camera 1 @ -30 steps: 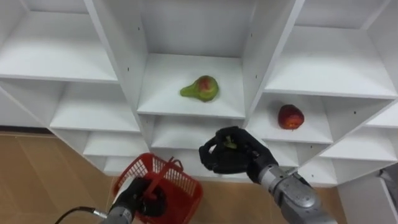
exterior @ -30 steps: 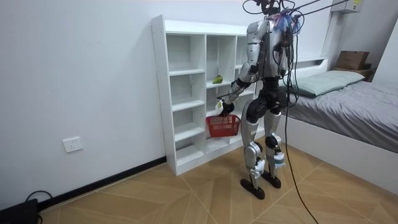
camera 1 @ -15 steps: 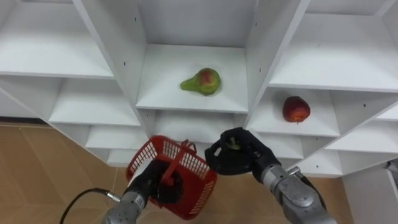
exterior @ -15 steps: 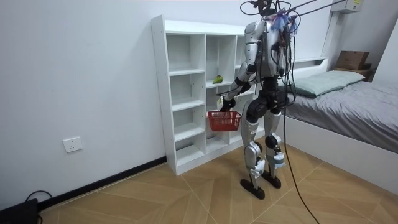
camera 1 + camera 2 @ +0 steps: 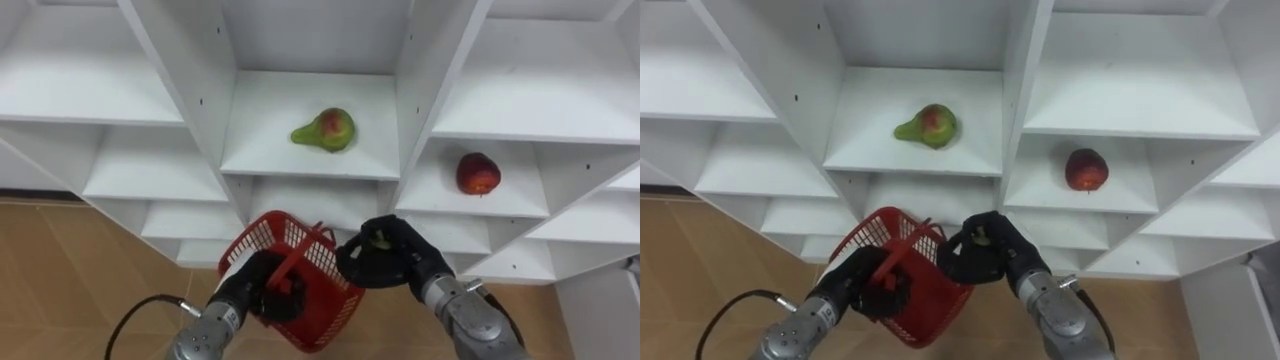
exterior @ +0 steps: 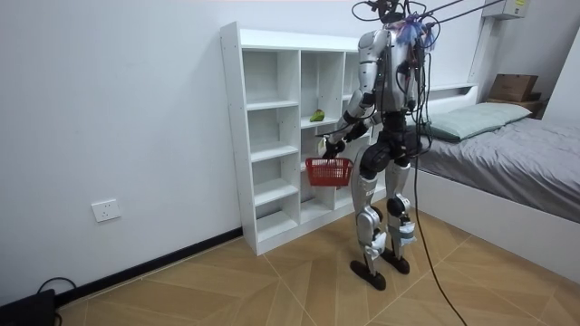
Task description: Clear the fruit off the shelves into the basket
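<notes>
Fruit (image 5: 378, 238) in right hand (image 5: 392, 266), beside basket (image 5: 326, 308)

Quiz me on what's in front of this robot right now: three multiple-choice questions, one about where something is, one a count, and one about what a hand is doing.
1. Where is the red basket?
A. on the floor
B. on a shelf
C. held in the left hand

2. How many fruits lie on the shelves of the closet?
A. one
B. two
C. four

3. What is the right hand doing?
A. curled round a small greenish fruit
B. spread flat on a shelf
C. gripping the basket's handle

Answers:
1 C: the left hand's fingers are curled round the basket's handle.
2 B: a pear lies in the middle column and a red apple in the column to its right.
3 A: its fingers close on the fruit, beside the basket's rim.
</notes>
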Robot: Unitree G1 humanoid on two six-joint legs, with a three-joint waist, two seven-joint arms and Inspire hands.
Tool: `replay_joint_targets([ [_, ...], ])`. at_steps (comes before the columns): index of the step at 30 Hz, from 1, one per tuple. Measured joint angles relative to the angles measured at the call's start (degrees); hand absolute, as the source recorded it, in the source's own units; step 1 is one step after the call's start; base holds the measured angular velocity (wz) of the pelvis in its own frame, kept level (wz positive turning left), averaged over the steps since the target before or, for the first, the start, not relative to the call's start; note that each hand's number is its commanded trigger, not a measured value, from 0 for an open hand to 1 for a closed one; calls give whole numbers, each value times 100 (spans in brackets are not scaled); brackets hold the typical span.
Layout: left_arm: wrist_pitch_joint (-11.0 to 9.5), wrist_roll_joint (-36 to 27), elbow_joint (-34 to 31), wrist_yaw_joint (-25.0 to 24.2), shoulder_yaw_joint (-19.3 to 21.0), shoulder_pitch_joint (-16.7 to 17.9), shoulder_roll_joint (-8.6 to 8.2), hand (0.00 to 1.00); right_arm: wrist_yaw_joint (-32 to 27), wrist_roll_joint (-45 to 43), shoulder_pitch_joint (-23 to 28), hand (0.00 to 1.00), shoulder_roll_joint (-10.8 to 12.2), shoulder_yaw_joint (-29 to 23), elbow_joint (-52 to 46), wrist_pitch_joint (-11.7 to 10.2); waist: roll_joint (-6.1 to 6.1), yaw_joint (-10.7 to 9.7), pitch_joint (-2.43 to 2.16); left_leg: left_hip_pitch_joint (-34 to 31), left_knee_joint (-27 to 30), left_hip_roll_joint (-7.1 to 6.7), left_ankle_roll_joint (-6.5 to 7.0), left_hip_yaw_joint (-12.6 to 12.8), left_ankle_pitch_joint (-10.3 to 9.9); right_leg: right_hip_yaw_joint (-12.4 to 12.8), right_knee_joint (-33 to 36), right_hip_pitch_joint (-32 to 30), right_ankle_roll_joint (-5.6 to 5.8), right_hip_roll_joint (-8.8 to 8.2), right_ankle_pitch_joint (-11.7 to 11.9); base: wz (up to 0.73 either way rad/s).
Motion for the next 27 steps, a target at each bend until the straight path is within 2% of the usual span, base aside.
replay_joint_targets([
  [4,-7,0,-56,-4,-46,-5,-125,100,-46,59,-63,100,87,-4,177,2,53,7,5,-12,0,-4,0,1,0,-19,0,-2,0,-2,2,0],
  [9,-8,-52,-142,-62,-146,-10,-195,100,-47,99,-133,100,145,15,197,3,77,9,3,-13,4,-3,0,-2,0,-15,4,-1,-1,-2,3,0],
  [14,-8,-453,-116,-99,-261,-13,-200,100,-99,499,-183,100,188,102,233,3,95,6,13,0,2,-4,0,-27,0,-62,4,12,-1,-9,3,0],
  [21,4,-449,-102,-160,-337,-10,-189,100,-240,737,-227,100,217,217,344,15,99,8,20,-1,-2,-5,0,-27,0,-79,3,14,-1,-13,3,0],
  [27,26,-451,-101,-169,-455,-10,-196,100,-249,748,-235,100,210,213,348,17,133,-2,73,-14,-6,-5,0,2,0,-84,3,3,-1,-14,4,0],
])
